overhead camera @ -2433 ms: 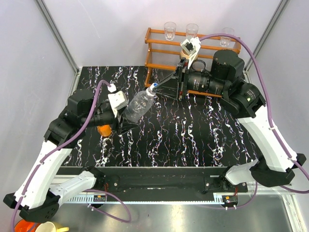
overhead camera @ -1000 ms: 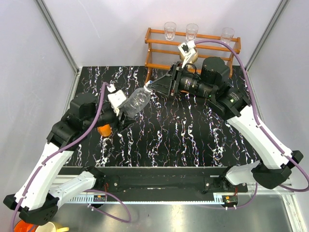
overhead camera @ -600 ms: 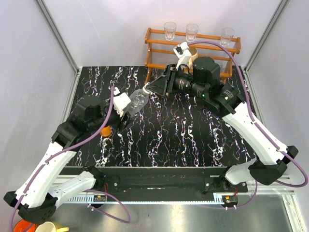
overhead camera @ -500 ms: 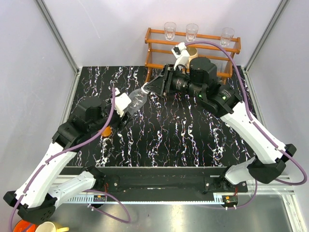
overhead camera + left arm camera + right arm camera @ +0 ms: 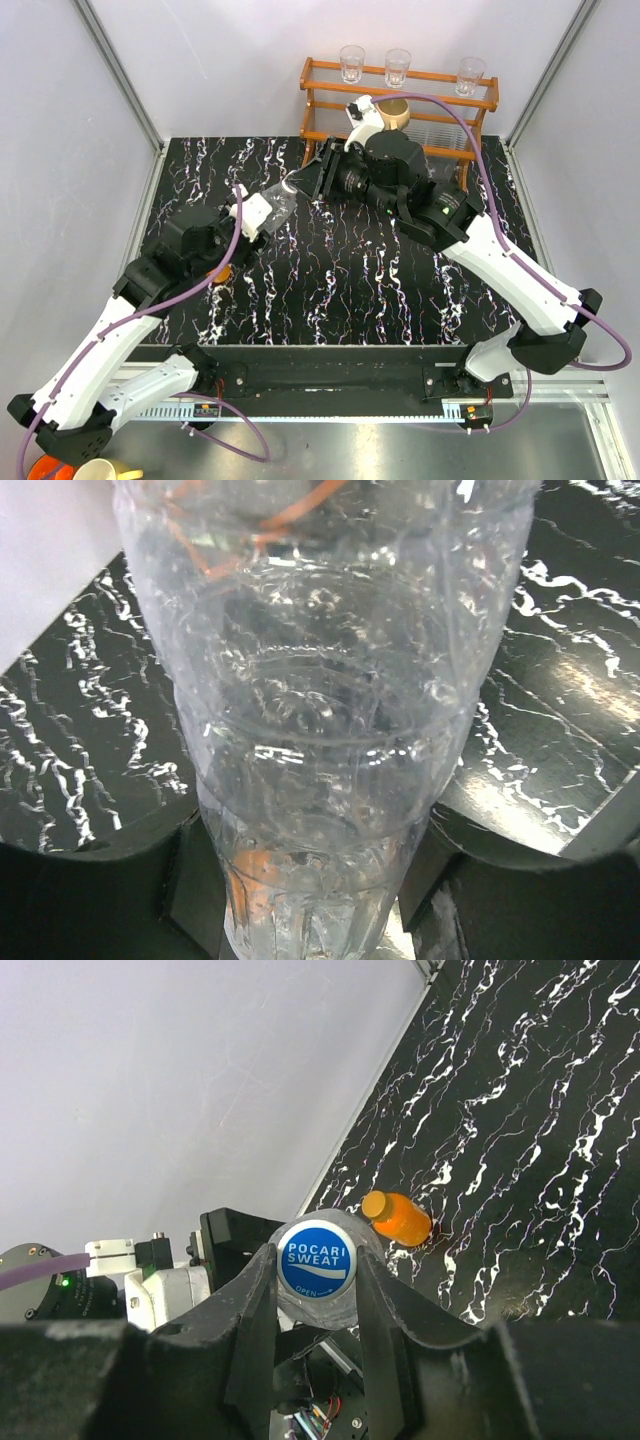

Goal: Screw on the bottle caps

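Observation:
My left gripper (image 5: 262, 215) is shut on the body of the clear ribbed bottle (image 5: 278, 205) and holds it tilted above the table, neck toward the right arm. The bottle fills the left wrist view (image 5: 320, 730), between the black fingers (image 5: 190, 880). My right gripper (image 5: 314, 1253) is shut on the blue cap (image 5: 316, 1258), which sits at the bottle's mouth. The short orange bottle (image 5: 400, 1220) stands on the table with an orange cap (image 5: 376, 1204) at its end. In the top view the orange bottle (image 5: 224, 270) is mostly hidden under the left arm.
A wooden rack (image 5: 400, 100) stands at the back with clear glasses (image 5: 351, 62) on top and a tan mug (image 5: 395, 112) behind the right wrist. The black marbled table (image 5: 380, 280) has a metal rail along its left edge.
Both grippers have moved left and toward the back left, carrying the clear bottle and blue cap together. The left arm now covers more of the orange bottle.

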`<state>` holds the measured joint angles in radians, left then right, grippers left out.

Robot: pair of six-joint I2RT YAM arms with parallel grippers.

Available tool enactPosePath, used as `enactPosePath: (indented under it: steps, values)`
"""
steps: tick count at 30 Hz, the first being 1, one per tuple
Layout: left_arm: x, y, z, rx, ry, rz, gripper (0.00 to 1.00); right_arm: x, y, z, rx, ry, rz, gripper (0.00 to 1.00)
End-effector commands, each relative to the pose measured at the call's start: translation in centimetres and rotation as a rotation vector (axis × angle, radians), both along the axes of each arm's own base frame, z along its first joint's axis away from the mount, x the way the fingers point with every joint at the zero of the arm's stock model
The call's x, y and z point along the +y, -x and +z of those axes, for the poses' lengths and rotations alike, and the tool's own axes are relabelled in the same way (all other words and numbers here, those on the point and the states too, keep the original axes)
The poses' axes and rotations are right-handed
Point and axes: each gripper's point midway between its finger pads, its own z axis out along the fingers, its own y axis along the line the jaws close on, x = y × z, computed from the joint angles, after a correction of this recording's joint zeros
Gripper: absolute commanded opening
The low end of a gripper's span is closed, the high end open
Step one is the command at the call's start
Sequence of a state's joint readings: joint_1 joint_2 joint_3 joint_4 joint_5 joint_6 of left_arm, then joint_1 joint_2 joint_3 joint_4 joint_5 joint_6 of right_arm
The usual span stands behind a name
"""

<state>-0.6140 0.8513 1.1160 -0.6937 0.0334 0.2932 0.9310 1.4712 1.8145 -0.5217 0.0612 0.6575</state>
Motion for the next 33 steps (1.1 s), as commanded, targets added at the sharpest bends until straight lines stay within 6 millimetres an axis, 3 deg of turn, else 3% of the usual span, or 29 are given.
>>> enactPosePath:
  steps: [1, 7, 15, 17, 19, 21, 24, 29, 30, 32, 33]
  values:
    - [-1.7, 0.5, 2.6, -0.005, 0.191, -0.023, 0.52, 0.6, 2.7, 1.2, 0.001, 0.001, 0.088, 0.35]
    - [-4.6, 3.9, 2.8, 0.103, 0.284, -0.224, 0.50, -0.2, 3.0, 3.1, -0.060, -0.006, 0.092, 0.58]
    - [-5.9, 5.8, 3.2, 0.157, 0.332, -0.336, 0.50, -0.7, 3.4, 4.0, -0.103, -0.004, 0.106, 0.71]
    - [-5.9, 6.1, 3.3, 0.165, 0.343, -0.350, 0.50, -1.0, 3.5, 4.7, -0.122, -0.009, 0.107, 0.82]
    - [-6.0, 6.3, 3.6, 0.168, 0.356, -0.354, 0.50, -1.5, 3.8, 5.4, -0.145, -0.010, 0.112, 0.87]
    - [-6.1, 6.5, 4.0, 0.178, 0.379, -0.363, 0.50, -1.9, 4.0, 5.7, -0.161, -0.004, 0.112, 0.99]
    - [-6.4, 6.8, 4.7, 0.188, 0.416, -0.384, 0.49, -2.7, 4.5, 6.3, -0.186, -0.001, 0.115, 1.00]
    - [-6.9, 6.8, 6.1, 0.203, 0.476, -0.408, 0.48, -4.5, 7.3, 7.9, -0.299, -0.001, 0.209, 1.00]
    - [-7.1, 7.1, 6.7, 0.193, 0.490, -0.431, 0.48, -4.5, 8.0, 7.2, -0.339, 0.033, 0.267, 1.00]
    - [-7.3, 7.8, 8.3, 0.142, 0.524, -0.482, 0.51, -5.1, 10.4, 7.8, -0.427, 0.019, 0.371, 1.00]
    - [-7.4, 8.1, 8.7, 0.141, 0.541, -0.493, 0.51, -4.9, 10.8, 6.9, -0.479, 0.044, 0.419, 1.00]
